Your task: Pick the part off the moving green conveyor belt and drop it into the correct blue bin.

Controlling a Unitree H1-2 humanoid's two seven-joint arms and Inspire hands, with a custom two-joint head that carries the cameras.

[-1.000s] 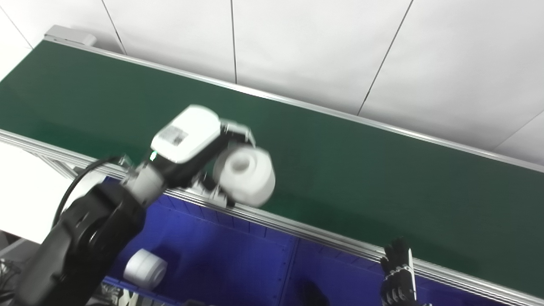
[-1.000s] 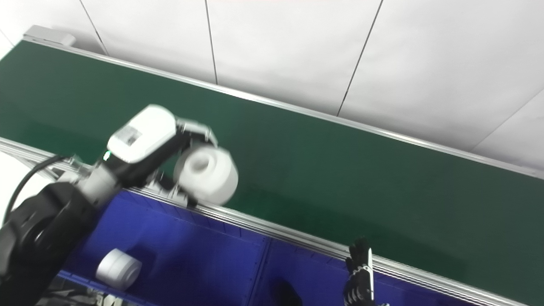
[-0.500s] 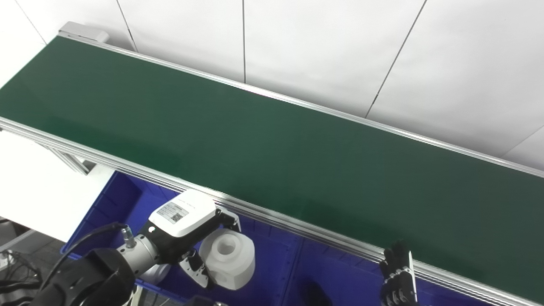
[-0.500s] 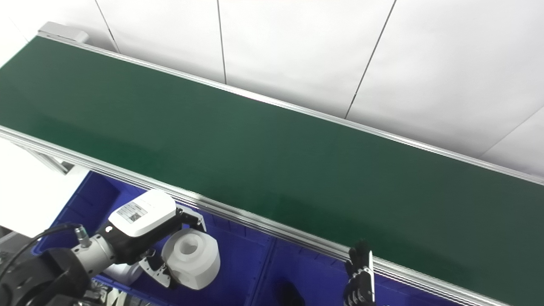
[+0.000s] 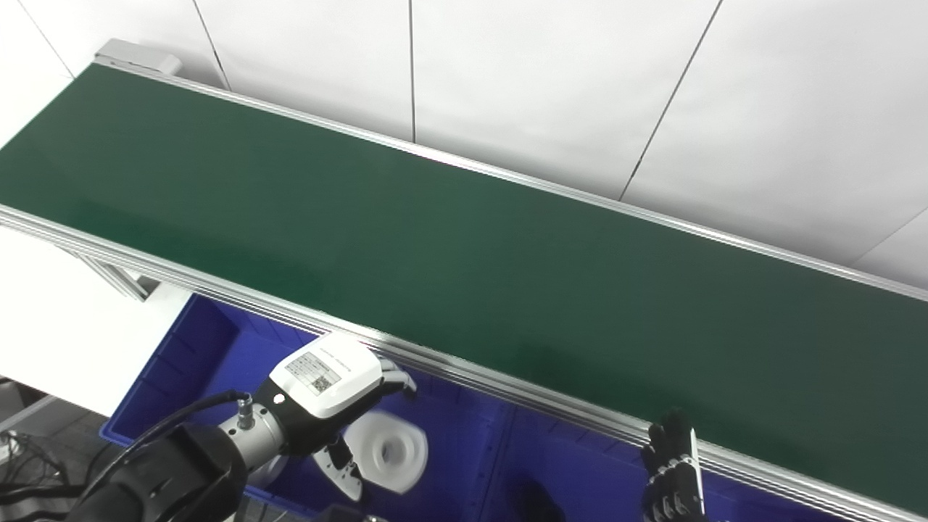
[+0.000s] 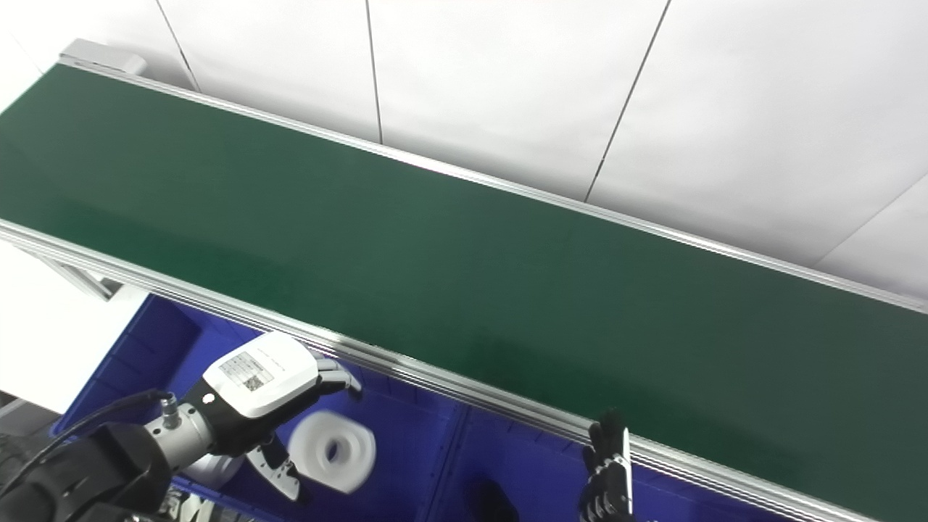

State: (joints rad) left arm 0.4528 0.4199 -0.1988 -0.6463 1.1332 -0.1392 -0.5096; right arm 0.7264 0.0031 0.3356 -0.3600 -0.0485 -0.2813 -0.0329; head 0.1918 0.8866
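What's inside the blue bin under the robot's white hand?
In the blue plastic bin a white ring-shaped part lies just past the open left hand. A second white part peeks out beneath the wrist, mostly covered.

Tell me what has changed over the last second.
The left hand carried the white cylindrical part from above the green conveyor belt down over the left blue bin, then opened; the part now lies loose in the bin below the hand, hole facing up. The camera shifted too. The right hand stayed raised by the belt's near rail, and the belt is bare as before.
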